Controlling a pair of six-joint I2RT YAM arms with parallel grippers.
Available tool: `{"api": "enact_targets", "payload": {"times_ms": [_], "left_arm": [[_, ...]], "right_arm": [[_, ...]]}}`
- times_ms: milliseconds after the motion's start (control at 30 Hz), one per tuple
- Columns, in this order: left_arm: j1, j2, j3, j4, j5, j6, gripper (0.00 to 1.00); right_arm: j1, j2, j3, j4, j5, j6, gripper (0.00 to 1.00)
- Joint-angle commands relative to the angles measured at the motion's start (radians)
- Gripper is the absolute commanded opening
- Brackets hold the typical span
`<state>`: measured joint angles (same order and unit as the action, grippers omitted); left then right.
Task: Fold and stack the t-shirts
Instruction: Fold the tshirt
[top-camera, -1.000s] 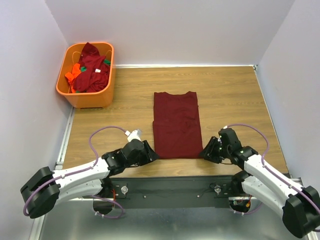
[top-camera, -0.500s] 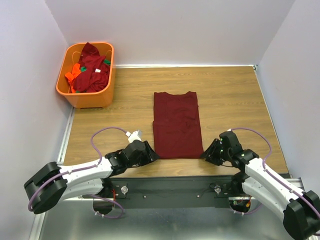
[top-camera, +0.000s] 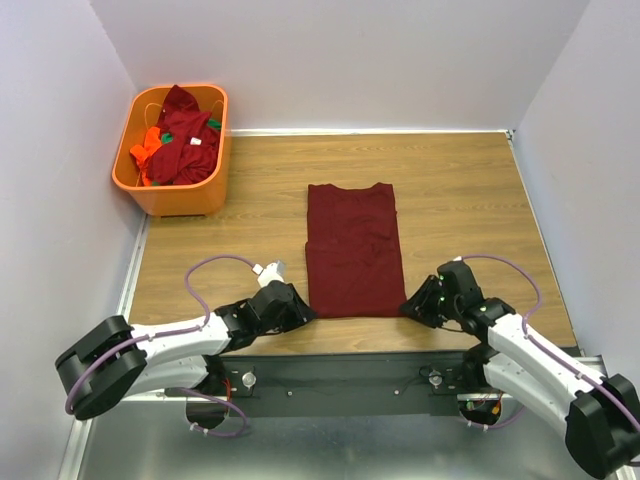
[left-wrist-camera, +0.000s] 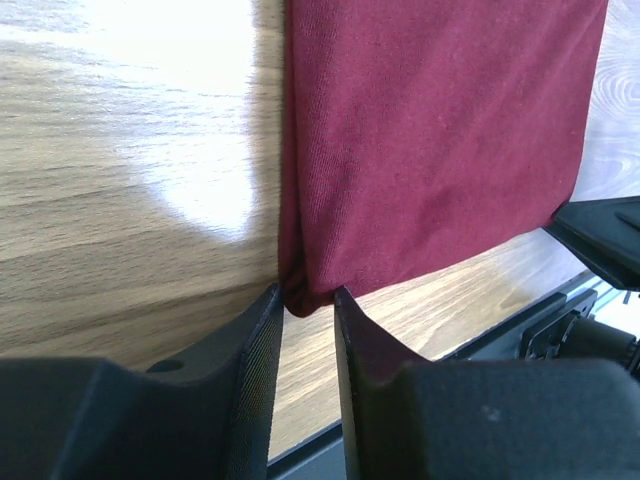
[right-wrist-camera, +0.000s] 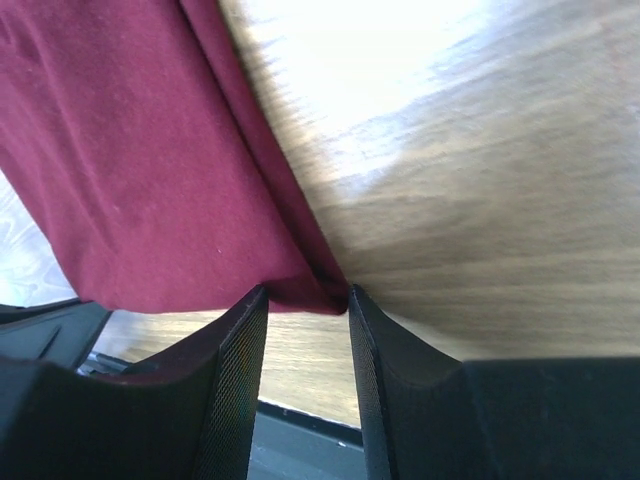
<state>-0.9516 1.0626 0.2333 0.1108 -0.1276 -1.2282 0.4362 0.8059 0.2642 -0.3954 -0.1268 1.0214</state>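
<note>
Wood-grain table (top-camera: 450, 180), top view: folded maroon t-shirt (top-camera: 354, 250) lies flat at centre; more t-shirts (top-camera: 185, 140) fill the orange basket (top-camera: 170, 198). Left wrist: left claw (left-wrist-camera: 305, 295) nearly closed on the shirt's near corner. Right wrist: right claw (right-wrist-camera: 305, 292) spread astride the other near corner.
</note>
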Motion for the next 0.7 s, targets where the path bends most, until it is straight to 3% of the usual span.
{"api": "enact_targets", "payload": {"times_ms": [0, 167, 333, 467, 667], "left_arm": [[-0.007, 0.022, -0.02, 0.032, -0.033, -0.005, 0.33], [-0.007, 0.037, -0.023, 0.049, -0.033, -0.002, 0.28], [-0.007, 0.053, -0.019, 0.07, -0.029, 0.009, 0.0], [-0.007, 0.03, 0.003, 0.056, -0.026, 0.045, 0.0], [-0.007, -0.079, 0.057, -0.083, -0.038, 0.075, 0.0]], "right_arm": [[-0.007, 0.042, -0.039, 0.036, -0.01, -0.004, 0.45], [-0.007, 0.053, -0.04, 0.052, -0.023, -0.012, 0.4], [-0.007, 0.049, -0.052, 0.049, -0.023, -0.017, 0.2], [-0.007, 0.032, -0.051, 0.044, -0.04, -0.035, 0.01], [-0.007, -0.075, -0.005, -0.088, -0.045, -0.092, 0.01]]}}
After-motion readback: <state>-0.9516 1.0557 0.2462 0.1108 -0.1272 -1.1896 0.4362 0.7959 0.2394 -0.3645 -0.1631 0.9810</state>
